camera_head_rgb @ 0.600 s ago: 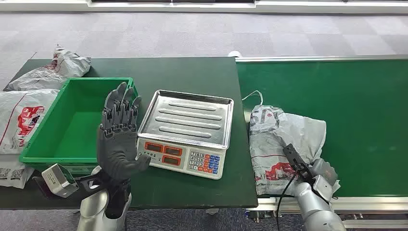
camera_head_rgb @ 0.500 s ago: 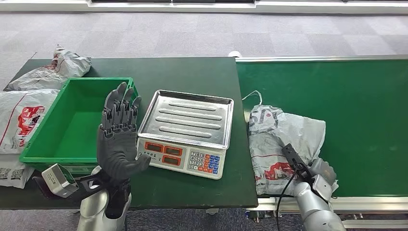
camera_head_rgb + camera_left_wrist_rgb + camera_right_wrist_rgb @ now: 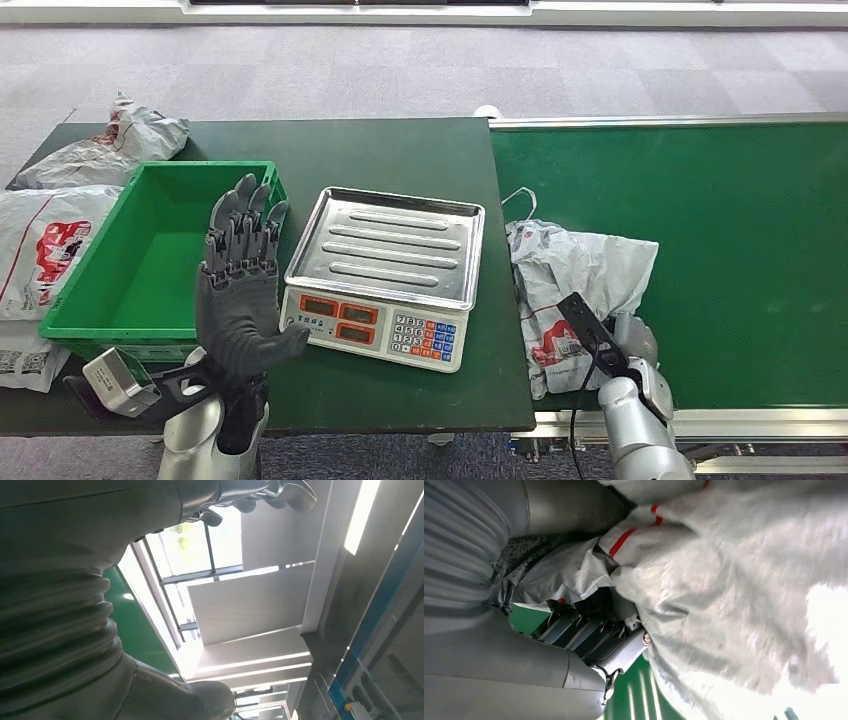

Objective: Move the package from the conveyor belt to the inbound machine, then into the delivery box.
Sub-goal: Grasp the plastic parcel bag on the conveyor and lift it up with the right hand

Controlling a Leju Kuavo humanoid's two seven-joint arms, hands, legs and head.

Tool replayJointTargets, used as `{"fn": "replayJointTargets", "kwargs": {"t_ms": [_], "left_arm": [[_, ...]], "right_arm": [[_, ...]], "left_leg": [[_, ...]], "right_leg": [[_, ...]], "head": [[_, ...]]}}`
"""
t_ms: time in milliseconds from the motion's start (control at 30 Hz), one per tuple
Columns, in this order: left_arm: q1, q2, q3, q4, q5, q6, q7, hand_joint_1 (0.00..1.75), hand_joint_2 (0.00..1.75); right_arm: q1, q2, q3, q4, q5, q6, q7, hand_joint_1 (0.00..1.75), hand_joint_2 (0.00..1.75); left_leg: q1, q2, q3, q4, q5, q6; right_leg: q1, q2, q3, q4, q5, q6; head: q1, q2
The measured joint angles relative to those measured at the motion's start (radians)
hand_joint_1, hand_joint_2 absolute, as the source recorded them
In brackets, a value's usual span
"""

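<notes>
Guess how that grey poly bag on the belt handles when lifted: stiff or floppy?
Likely floppy: the package is crumpled, creased film that bunches around the right hand. Probably sags from one grip point. The glossy film looks slippery, so it may slide through the fingers.

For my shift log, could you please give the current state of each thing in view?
Package: on the conveyor belt, gripped by the right hand.
Left hand: raised, fingers apart, holding nothing.
Scale: tray bare.
Green bin: nothing inside.

right hand (image 3: 625, 345) has dragged the package (image 3: 570, 280) leftward — bag more bunched.
</notes>
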Motion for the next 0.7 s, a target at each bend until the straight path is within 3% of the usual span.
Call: {"fn": "replayJointTargets", "kwargs": {"t_ms": [133,200,267,333,567,700], "left_arm": [[0.0,0.0,0.001,0.0,0.0,0.0,0.0,0.0,1.75],[0.002,-0.001,0.009,-0.005,-0.003,-0.001,0.004,0.0,1.75],[0.004,-0.002,0.018,-0.005,-0.005,-0.001,0.012,0.0,1.75],[0.001,-0.003,0.017,0.005,-0.004,0.0,0.016,0.0,1.75],[-0.004,-0.003,0.013,0.027,0.001,0.001,0.012,0.0,1.75],[-0.012,-0.003,0.008,0.039,0.01,0.005,0.005,0.0,1.75]], "right_arm": [[0.002,0.002,0.005,-0.01,-0.002,0.0,0.001,1.75,1.75],[0.062,0.027,0.121,-0.226,-0.038,-0.092,0.051,1.75,1.75],[0.166,0.068,0.345,-0.662,-0.051,-0.277,0.105,1.75,1.75],[0.225,0.087,0.485,-0.941,-0.026,-0.391,0.109,1.75,1.75],[0.259,0.089,0.544,-1.041,-0.031,-0.448,0.103,1.75,1.75],[0.256,0.088,0.572,-1.043,-0.13,-0.451,0.062,1.75,1.75]], "left_leg": [[0.0,0.0,0.0,0.0,0.0,0.0],[0.0,-0.002,-0.002,0.0,0.001,0.0],[0.0,-0.003,-0.005,0.0,0.0,-0.001],[0.0,-0.001,-0.005,0.0,-0.002,-0.001],[-0.001,-0.001,-0.005,0.0,-0.002,-0.001],[-0.001,-0.001,-0.005,0.0,-0.002,-0.001]], "right_leg": [[0.0,0.0,0.0,0.0,0.0,0.0],[0.0,-0.002,-0.003,0.001,-0.001,-0.001],[0.0,-0.002,-0.006,0.001,-0.002,-0.001],[-0.001,-0.001,-0.006,0.0,-0.003,-0.001],[-0.001,-0.001,-0.006,0.0,-0.002,0.0],[-0.001,-0.001,-0.006,0.001,-0.002,0.0]], "head": [[0.0,0.0],[0.0,0.0],[0.0,0.0],[0.0,0.0],[0.0,0.0],[0.0,0.0]]}}
